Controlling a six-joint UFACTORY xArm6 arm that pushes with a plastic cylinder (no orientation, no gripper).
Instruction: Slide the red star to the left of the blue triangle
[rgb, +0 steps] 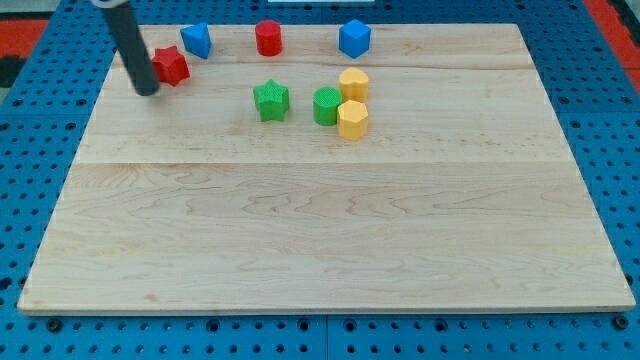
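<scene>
Item: red star-shaped block (171, 65), on pale wooden surface (320, 230), top left, just beside blue triangular block (196, 40), at its lower left. Rod tip (148, 91) at the star's lower-left edge, apparently touching. No gripper fitted; nothing grasped. Handling: star appears nearly placed; short, gentle upward nudge advised, avoiding contact with the triangle.
</scene>
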